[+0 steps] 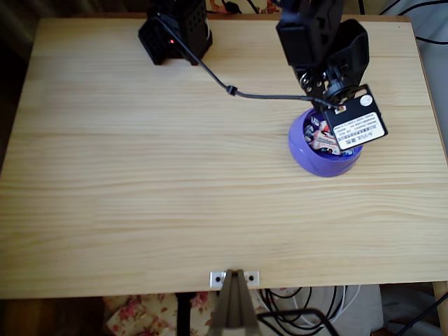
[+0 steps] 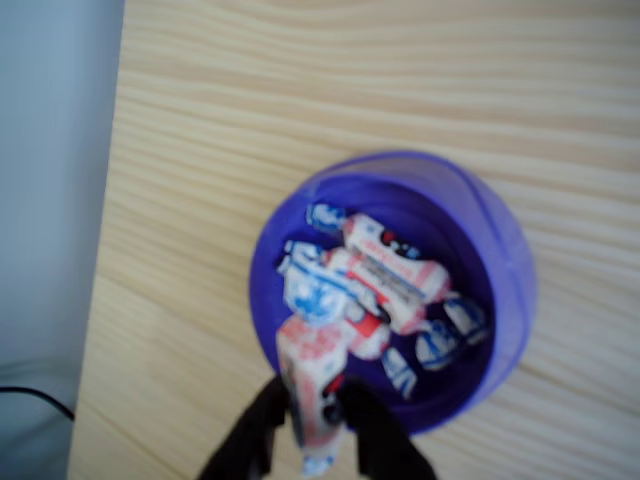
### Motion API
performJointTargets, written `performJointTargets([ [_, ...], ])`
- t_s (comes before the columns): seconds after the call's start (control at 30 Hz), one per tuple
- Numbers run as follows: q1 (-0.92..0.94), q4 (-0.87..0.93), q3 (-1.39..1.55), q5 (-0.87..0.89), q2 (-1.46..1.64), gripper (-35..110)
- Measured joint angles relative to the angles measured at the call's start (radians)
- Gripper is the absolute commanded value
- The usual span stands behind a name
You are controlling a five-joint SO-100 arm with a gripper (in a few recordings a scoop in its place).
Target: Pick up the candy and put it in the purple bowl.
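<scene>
Wrist view shows the gripper (image 2: 312, 425) at the bottom edge, its 2 dark fingers (image 2: 262, 425) clenched on a candy (image 2: 312, 385) that stands nearly upright between them, pink-and-white body with a blue-and-white twisted end poking below. That candy hangs over the near rim of the bowl (image 2: 505, 280), touching or just above the heap inside; which of the 2 cannot be told. Several more candies (image 2: 385, 275) lie piled in the bowl, wrappers overlapping, too blurred to count. The bowl sits on a pale wooden table (image 2: 300, 90), near its edge in this view. Overhead, the black arm (image 1: 322, 42) reaches down from the top edge and its wrist camera with a white label (image 1: 358, 122) covers much of the bowl (image 1: 315, 157), which stands toward the table's (image 1: 140, 175) right side. A black cable (image 1: 231, 89) runs from a dark block (image 1: 175, 31) at the table's top edge to the arm.
</scene>
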Motion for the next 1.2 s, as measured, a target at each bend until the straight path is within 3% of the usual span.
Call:
performJointTargets([
  [0.6, -0.017, 0.02, -0.052, 0.018, -0.006, 22],
  [0.73, -0.018, 0.02, -0.052, 0.018, -0.006, 16],
  [0.83, -0.011, 0.02, -0.052, 0.011, -0.006, 0],
  [1.2, 0.1, 0.089, 0.015, -0.107, 0.178, 0],
])
